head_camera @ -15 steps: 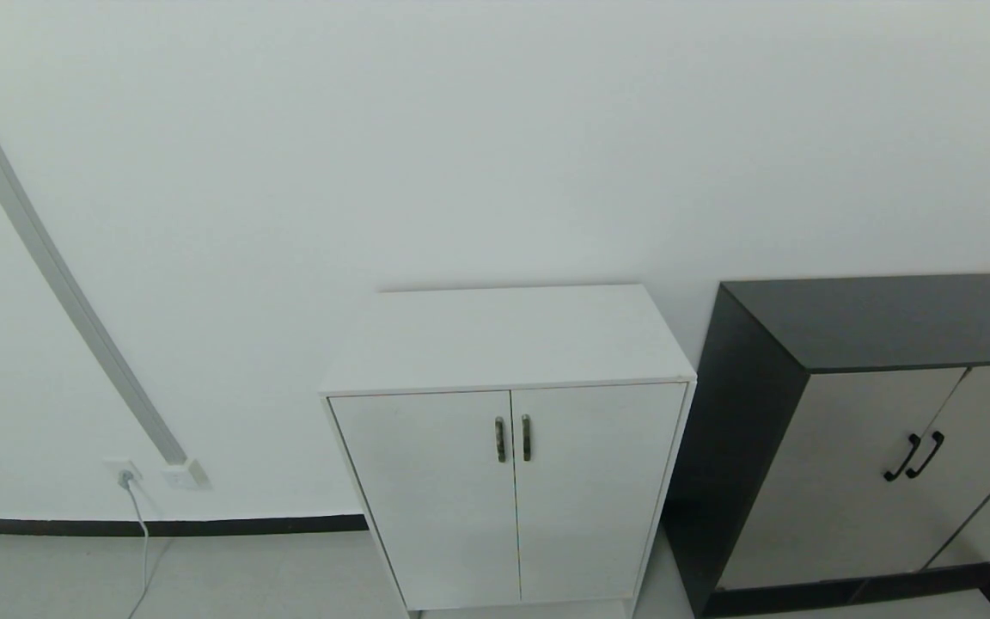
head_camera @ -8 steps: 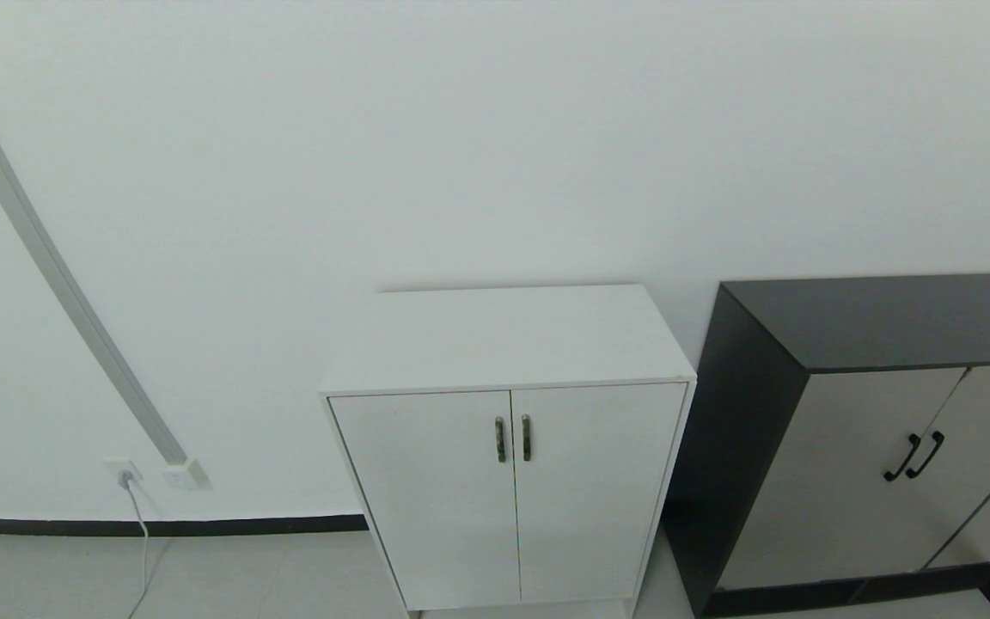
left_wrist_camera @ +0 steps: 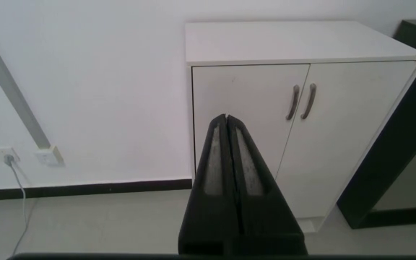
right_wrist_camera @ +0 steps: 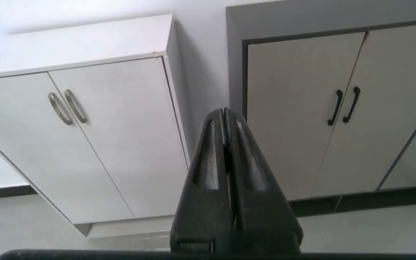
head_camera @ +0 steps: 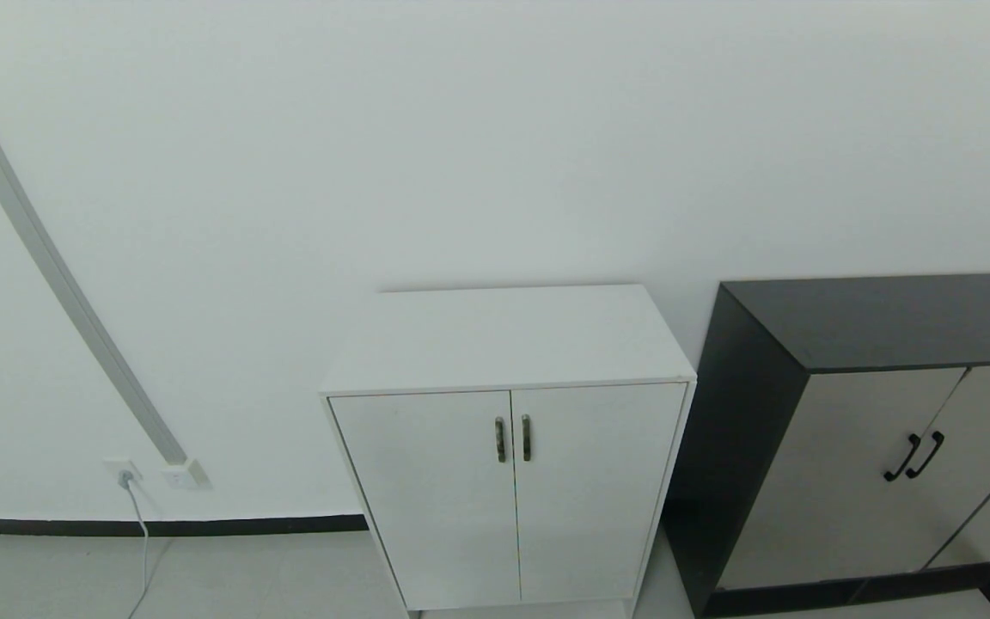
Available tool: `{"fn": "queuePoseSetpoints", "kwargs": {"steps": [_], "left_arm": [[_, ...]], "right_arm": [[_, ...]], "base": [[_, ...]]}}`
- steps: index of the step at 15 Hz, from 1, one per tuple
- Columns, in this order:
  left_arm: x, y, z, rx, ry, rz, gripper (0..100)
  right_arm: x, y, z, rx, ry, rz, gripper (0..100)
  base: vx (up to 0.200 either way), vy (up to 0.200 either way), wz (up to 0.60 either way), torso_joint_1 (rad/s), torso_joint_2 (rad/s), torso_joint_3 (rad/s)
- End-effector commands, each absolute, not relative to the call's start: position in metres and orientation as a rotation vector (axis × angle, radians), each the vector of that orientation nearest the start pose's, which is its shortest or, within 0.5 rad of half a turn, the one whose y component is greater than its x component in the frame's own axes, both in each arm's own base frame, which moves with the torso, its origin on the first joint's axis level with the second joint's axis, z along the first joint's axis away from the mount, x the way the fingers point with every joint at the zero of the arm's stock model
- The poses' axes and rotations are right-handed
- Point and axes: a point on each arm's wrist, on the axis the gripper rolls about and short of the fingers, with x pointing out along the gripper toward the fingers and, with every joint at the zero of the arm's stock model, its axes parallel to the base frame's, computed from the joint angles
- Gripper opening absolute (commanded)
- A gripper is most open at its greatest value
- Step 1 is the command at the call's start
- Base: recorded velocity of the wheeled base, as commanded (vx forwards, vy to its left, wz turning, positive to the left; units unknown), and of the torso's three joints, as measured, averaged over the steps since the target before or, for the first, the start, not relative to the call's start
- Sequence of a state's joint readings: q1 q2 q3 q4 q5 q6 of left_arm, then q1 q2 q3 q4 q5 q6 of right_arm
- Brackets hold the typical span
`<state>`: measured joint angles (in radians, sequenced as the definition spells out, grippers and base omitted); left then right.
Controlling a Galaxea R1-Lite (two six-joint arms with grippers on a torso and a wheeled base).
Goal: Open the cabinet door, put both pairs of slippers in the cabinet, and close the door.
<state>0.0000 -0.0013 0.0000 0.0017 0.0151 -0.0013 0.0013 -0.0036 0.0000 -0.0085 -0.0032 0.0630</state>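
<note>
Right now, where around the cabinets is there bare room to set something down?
The tops of the white cabinet and the black cabinet are bare. The floor between the white cabinet and the cord is free too. The strip between the two cabinets is tight.

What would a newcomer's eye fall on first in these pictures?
The white cabinet stands against the wall in the middle, both doors shut, two handles side by side. To its right stands a black cabinet, also shut. The left pincer and right pincer are shut, holding nothing.
</note>
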Motion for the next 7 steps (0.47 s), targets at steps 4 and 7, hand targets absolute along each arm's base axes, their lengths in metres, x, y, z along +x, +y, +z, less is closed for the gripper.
{"fn": "queuePoseSetpoints", "kwargs": {"steps": [4,7], "left_arm": [[-0.0228,0.0003,0.0753,-0.002,0.002,0.015,0],[-0.0228,0.0003,0.0753,-0.002,0.002,0.015,0]], "right_arm": [[-0.0228,-0.0001,0.0763,0.063,-0.008,-0.001,0],[-0.0228,-0.0001,0.0763,0.058,-0.008,0.0,0]], "base": [[0.0,0.0,0.0,0.0,0.0,0.0],[0.0,0.0,0.0,0.0,0.0,0.0]]}}
